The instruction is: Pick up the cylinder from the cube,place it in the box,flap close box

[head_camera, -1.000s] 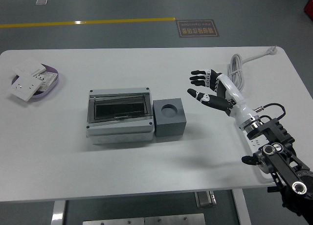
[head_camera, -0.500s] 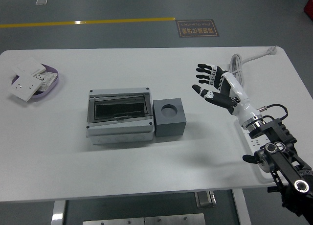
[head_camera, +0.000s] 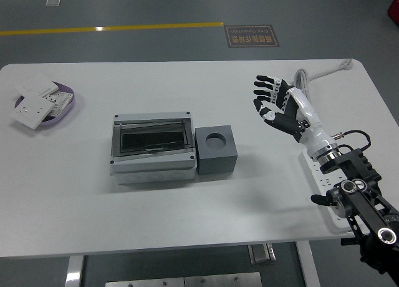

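Observation:
A grey cube (head_camera: 216,150) with a round empty hole in its top stands at the table's middle. Against its left side sits a grey box (head_camera: 151,148) with its dark see-through flap lying shut. No cylinder shows anywhere. My right hand (head_camera: 272,101) is raised over the table to the right of the cube, well apart from it, fingers spread and empty. My left arm is out of view.
A purple dish (head_camera: 67,105) with white switch plates stands at the far left. A white cable (head_camera: 310,81) and a power strip (head_camera: 325,181) lie along the right side under my right arm.
My right hand has moved to the right and away from the cube, rising a little, with its fingers still spread. The box and cube have not moved.

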`<state>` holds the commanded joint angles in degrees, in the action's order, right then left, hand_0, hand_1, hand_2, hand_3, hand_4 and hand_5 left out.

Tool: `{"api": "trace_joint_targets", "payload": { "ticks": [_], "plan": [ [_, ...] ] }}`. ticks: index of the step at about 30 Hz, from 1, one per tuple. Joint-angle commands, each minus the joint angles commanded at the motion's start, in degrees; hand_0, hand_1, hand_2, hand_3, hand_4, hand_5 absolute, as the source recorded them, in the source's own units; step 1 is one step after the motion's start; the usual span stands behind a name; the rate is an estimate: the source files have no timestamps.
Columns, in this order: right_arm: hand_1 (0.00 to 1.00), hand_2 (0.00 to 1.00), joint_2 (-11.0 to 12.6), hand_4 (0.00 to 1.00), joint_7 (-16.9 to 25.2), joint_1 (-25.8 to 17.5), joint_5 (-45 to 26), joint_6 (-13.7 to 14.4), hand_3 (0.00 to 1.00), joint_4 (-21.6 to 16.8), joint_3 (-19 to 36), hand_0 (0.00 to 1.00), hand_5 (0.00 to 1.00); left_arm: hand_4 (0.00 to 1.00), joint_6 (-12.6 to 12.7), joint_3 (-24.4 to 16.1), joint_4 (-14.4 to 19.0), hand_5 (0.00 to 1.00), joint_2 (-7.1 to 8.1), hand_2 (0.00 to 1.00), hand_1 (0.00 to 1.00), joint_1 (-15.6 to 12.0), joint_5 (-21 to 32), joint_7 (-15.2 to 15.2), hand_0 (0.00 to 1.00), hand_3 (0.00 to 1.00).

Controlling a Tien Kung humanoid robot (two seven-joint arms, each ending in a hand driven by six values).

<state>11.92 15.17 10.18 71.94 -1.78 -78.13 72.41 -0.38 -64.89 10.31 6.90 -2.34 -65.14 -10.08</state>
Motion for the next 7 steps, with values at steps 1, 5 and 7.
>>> {"api": "trace_joint_targets", "payload": {
  "ticks": [1, 5, 7],
  "plan": [
    [0.749, 0.794, 0.0, 0.61, 0.0, 0.0, 0.2, 0.0, 0.788, 0.0, 0.1, 0.777, 0.136, 0.641, 0.0, 0.0, 0.0, 0.202, -0.01, 0.59, 0.578, 0.0, 0.0, 0.0, 0.599, 0.582],
    [0.749, 0.794, 0.1, 0.61, -0.1, 0.2, 0.8, -0.1, 0.788, -0.3, 0.3, 0.777, 0.136, 0.641, 0.0, 0.0, 0.0, 0.202, -0.05, 0.59, 0.578, 0.1, 0.2, -0.1, 0.599, 0.582],
    [0.749, 0.794, 0.2, 0.61, -0.2, 0.2, 1.1, -0.1, 0.788, -0.4, 0.4, 0.777, 0.136, 0.641, 0.0, 0.0, 0.0, 0.202, -0.05, 0.59, 0.578, 0.1, 0.2, -0.1, 0.599, 0.582]
  ]
}}
